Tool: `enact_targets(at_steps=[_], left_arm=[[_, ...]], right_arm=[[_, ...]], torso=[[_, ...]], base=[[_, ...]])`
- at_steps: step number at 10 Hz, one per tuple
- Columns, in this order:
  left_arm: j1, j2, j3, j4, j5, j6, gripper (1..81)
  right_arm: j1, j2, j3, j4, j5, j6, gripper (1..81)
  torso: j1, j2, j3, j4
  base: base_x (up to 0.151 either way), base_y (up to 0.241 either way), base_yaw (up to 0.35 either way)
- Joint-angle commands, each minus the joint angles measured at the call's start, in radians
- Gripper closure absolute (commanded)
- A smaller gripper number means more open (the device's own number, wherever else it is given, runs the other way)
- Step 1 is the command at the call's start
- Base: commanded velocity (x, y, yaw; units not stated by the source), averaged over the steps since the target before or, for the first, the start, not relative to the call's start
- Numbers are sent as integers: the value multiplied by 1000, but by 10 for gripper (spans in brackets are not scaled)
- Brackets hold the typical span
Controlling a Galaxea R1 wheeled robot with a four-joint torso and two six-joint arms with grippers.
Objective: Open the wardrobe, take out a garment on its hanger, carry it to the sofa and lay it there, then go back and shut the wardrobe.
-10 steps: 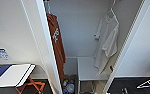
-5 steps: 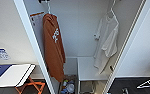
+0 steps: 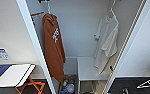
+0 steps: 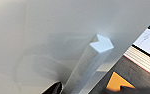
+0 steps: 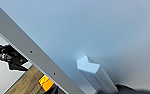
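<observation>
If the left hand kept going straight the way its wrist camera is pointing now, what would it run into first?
Most likely the white wardrobe door, whose flat panel lies across that line, with its handle standing out from it close by. Depth is unclear, so I can't tell whether handle or panel comes first.

The wardrobe [image 3: 88, 30] had smooth, matt white panels, faintly sheened on its doors. At centre right, the garment [image 3: 108, 42] was thin, limp white cloth. At centre left hung a rust-orange garment [image 3: 52, 50] of heavier, matt fabric. The door handle [image 4: 91, 62] looked like smooth, pale, satin-finished metal or plastic.
</observation>
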Motion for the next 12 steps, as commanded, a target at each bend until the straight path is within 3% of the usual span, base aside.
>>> enact_targets(at_steps=[1,8,12], left_arm=[[5,13,181,-62,-37,-34,10],[5,15,178,-62,-37,-37,10],[5,17,178,-62,-37,-37,10]], right_arm=[[45,-5,120,8,-89,26,10],[43,-5,120,8,-87,26,10],[43,-3,119,8,-87,26,10]], torso=[[0,0,0,0],[0,0,0,0],[1,0,0,0]], base=[[0,0,0],[0,0,0],[-76,0,0]])
